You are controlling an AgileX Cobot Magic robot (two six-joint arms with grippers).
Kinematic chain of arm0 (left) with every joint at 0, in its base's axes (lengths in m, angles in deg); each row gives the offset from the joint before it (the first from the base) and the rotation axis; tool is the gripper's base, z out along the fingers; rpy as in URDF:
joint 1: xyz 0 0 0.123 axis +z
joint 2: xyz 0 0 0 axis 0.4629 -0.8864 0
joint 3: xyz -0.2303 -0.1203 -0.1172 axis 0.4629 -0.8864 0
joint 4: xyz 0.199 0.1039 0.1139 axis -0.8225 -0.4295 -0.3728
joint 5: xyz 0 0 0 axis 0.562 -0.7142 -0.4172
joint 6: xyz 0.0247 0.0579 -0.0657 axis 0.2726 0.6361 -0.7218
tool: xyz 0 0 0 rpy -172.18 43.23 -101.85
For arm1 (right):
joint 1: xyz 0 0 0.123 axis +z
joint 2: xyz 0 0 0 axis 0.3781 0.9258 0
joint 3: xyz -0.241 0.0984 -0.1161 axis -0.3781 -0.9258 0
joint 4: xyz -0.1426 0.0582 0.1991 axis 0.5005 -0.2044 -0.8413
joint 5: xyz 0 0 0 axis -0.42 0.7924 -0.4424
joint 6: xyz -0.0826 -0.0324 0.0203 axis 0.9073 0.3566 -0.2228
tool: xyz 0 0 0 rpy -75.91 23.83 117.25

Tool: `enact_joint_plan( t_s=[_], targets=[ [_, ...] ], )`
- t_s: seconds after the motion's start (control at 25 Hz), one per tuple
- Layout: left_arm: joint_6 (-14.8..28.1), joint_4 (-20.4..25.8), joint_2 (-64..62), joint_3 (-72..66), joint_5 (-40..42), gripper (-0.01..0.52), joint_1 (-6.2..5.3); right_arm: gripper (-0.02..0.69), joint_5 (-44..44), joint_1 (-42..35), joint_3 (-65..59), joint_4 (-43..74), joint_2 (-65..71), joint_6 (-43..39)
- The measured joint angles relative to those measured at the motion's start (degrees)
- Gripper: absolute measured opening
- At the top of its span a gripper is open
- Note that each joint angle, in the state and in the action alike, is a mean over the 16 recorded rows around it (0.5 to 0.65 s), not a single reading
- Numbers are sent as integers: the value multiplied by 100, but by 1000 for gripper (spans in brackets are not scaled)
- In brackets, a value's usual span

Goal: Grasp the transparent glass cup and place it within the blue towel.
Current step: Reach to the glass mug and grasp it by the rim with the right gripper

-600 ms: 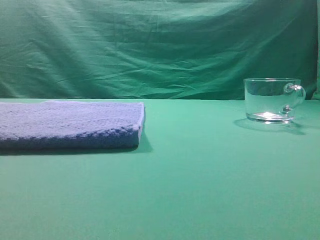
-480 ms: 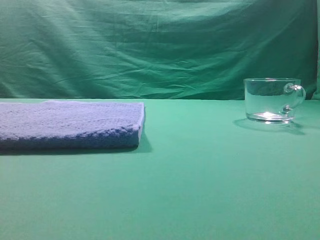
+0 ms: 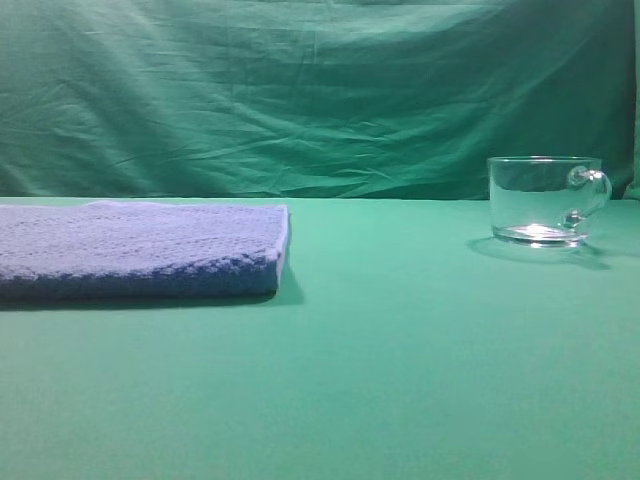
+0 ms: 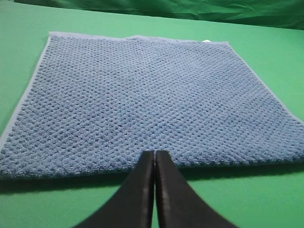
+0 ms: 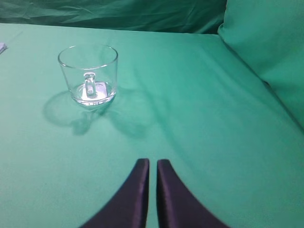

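The transparent glass cup (image 3: 545, 200) stands upright on the green cloth at the right, its loop handle to the right. In the right wrist view the cup (image 5: 88, 75) is far ahead and to the left of my right gripper (image 5: 152, 162), handle facing the camera. That gripper is shut apart from a thin slit and holds nothing. The blue towel (image 3: 140, 245) lies flat and folded at the left. In the left wrist view the towel (image 4: 142, 99) fills the middle, and my left gripper (image 4: 155, 153) is shut, its tips at the towel's near edge. Neither gripper shows in the exterior view.
A green cloth covers the table (image 3: 400, 360) and hangs as a wrinkled backdrop (image 3: 300, 90) behind it. In the right wrist view a raised green fold (image 5: 266, 52) rises at the right edge. Bare cloth lies between towel and cup.
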State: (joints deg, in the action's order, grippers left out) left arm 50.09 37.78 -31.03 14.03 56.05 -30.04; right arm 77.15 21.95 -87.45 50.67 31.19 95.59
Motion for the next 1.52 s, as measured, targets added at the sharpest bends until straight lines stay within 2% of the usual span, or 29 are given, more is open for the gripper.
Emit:
enact_joint_plan(
  t_s=[0.44, 0.8, 1.0, 1.2, 1.52],
  targets=[
    [0, 0, 0, 0, 0, 0, 0, 48, -154, 0, 0, -2, 0, 39],
    [0, 0, 0, 0, 0, 0, 0, 48, -1500, 0, 56, -89, 7, -78],
    [0, 0, 0, 0, 0, 0, 0, 48, -1794, 0, 469, -171, 255, -292],
    [0, 0, 0, 0, 0, 0, 0, 48, -1130, 0, 1271, -323, 974, -516],
    [0, 0, 0, 0, 0, 0, 0, 48, 1116, 0, 2984, -559, 3014, -399]
  ],
)
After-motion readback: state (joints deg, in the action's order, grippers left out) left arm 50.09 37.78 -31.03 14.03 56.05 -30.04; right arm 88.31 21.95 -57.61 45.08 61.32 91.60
